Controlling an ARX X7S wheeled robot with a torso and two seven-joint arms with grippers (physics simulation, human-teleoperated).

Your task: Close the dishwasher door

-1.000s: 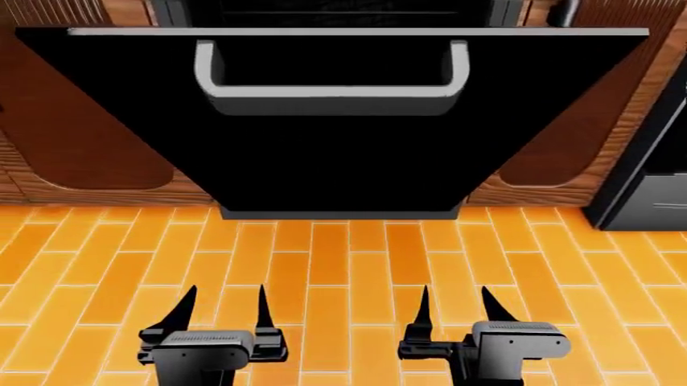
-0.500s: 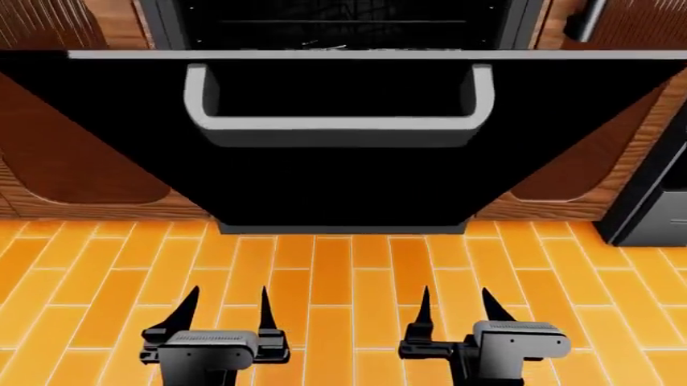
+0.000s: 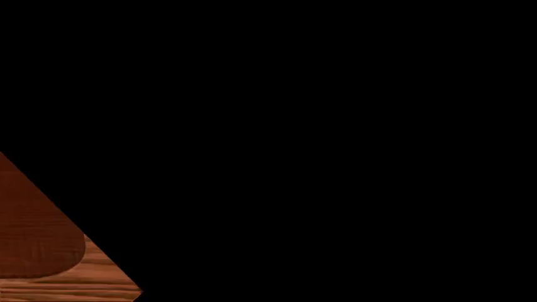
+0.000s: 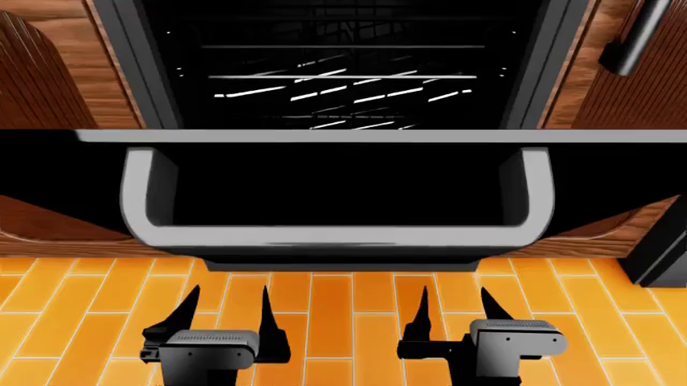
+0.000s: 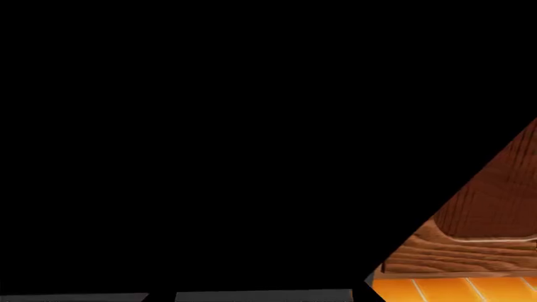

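Hanging wide open across the middle of the head view: dishwasher door [image 4: 343, 181], glossy black, dropped down w/ its top edge facing the robot, well short of shut. Filling nearly all of both wrist views too as plain black [image 3: 293, 126] [image 5: 210, 138]. Showing above the door: dark interior w/ wire racks [image 4: 343, 84] catching light. Flanking both sides: wooden cabinets [image 4: 43, 72], w/ a dark bar-shaped handle [image 4: 633, 40] at upper right. Lying below: orange tiled floor [image 4: 343, 310]. Curving across the door's lower front: silver bar handle [image 4: 338, 233], untouched. Hovering over the floor, just short of the door & apart from it: left gripper [image 4: 228, 310], fingers spread, holding nothing; right gripper [image 4: 456, 305], likewise parted & empty.
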